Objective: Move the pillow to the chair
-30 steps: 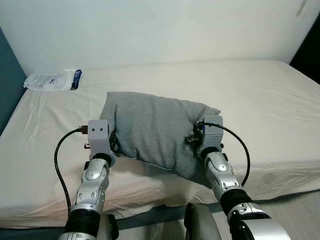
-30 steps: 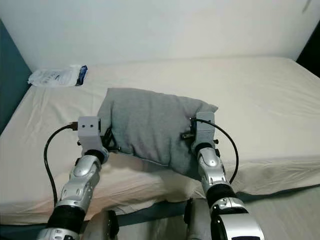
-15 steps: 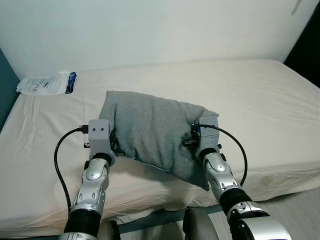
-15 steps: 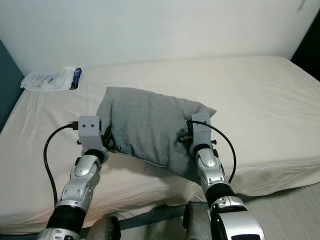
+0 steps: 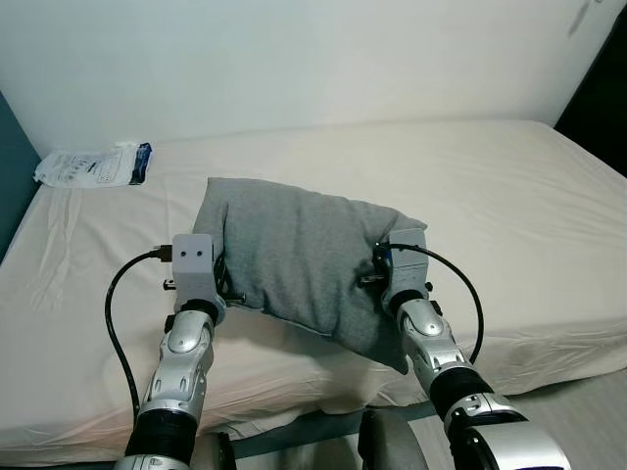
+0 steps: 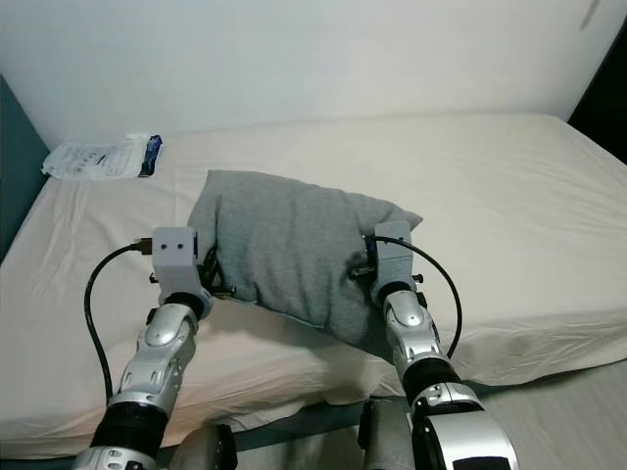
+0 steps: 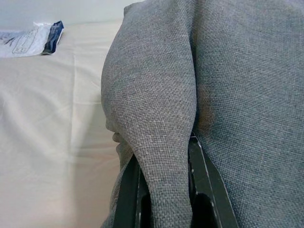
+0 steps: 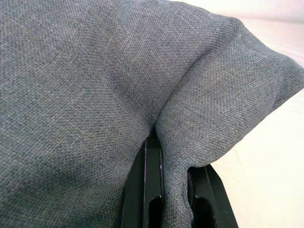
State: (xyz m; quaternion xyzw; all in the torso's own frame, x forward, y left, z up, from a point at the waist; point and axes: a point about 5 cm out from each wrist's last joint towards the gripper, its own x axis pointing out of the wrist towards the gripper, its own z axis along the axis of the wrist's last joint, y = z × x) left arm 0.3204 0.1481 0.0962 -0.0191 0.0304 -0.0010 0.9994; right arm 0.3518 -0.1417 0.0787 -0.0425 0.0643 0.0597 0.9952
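The grey fabric pillow point(image 5: 304, 264) hangs over the near part of the bed point(image 5: 509, 186), held up at its two side edges; the left end effector point(image 7: 164, 190) has its fingers pinched on a fold of cloth, and the right end effector point(image 8: 173, 190) likewise grips a bunched fold. It looks soft, light and floppy; its lower corner sags toward the bed's near edge; side folds seem the sensible hold. A white packet point(image 5: 93, 164) lies at the bed's far left corner.
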